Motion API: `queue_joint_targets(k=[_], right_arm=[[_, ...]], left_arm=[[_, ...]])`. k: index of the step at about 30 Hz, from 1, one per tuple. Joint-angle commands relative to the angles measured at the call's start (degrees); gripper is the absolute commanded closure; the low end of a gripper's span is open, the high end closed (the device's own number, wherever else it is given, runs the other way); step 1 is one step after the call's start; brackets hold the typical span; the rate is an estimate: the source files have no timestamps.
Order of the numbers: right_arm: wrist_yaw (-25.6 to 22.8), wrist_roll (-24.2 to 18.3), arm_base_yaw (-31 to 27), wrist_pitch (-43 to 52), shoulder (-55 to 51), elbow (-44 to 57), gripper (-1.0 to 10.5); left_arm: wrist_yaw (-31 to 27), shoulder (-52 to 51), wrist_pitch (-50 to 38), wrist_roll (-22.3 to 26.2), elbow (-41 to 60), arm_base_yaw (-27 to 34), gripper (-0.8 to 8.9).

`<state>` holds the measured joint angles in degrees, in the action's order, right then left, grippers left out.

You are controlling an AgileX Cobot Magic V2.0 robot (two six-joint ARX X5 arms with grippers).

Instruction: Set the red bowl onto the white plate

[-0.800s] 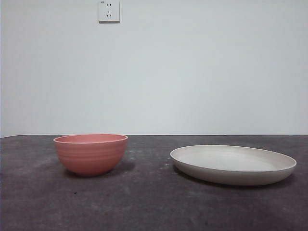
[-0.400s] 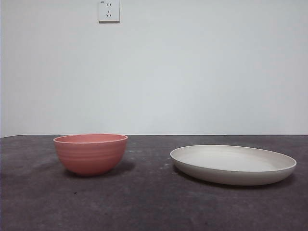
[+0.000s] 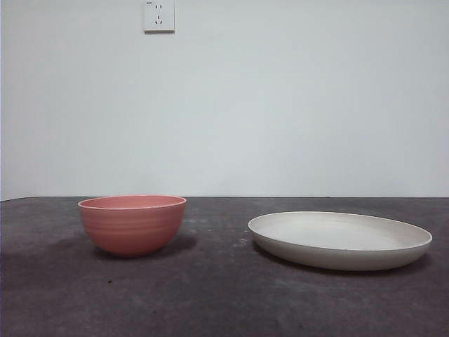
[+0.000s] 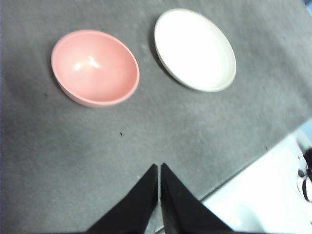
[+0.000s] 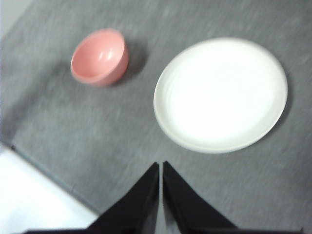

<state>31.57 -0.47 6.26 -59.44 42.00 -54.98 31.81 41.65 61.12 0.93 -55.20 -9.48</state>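
Observation:
The red bowl [image 3: 132,225] stands upright and empty on the dark table, left of the white plate [image 3: 340,240], with a gap between them. Both are empty. The bowl [image 4: 95,67] and plate [image 4: 195,48] show in the left wrist view, beyond my left gripper [image 4: 160,168], which is shut, empty and high above the table. In the right wrist view the bowl [image 5: 100,57] and plate [image 5: 220,93] lie beyond my right gripper [image 5: 161,166], also shut, empty and high up. Neither gripper shows in the front view.
The dark grey table [image 3: 210,295] meets a white wall with a power socket [image 3: 159,15]. The table's edge and a white surface beyond it [image 4: 263,200] show in the left wrist view, and likewise in the right wrist view [image 5: 34,195].
Bowl and plate have not moved. A faint shadow has spread over the table left of the bowl.

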Motion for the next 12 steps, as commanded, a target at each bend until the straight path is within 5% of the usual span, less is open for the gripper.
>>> queue_joint_targets(k=[1,8,12], right_arm=[[0.35,-2.14,1.57,-1.16,0.42,-1.01,9.4],[0.31,-2.01,2.71,-1.07,0.55,-1.01,8.6],[-0.09,-1.7,2.71,-1.05,0.59,-1.01,6.0]], left_arm=[[0.35,0.28,-0.83,1.7,-1.46,-0.59,8.05],[0.35,0.24,-2.4,0.92,-1.46,-0.63,7.43],[0.35,0.28,-2.34,-1.07,-1.46,-0.61,5.09]])
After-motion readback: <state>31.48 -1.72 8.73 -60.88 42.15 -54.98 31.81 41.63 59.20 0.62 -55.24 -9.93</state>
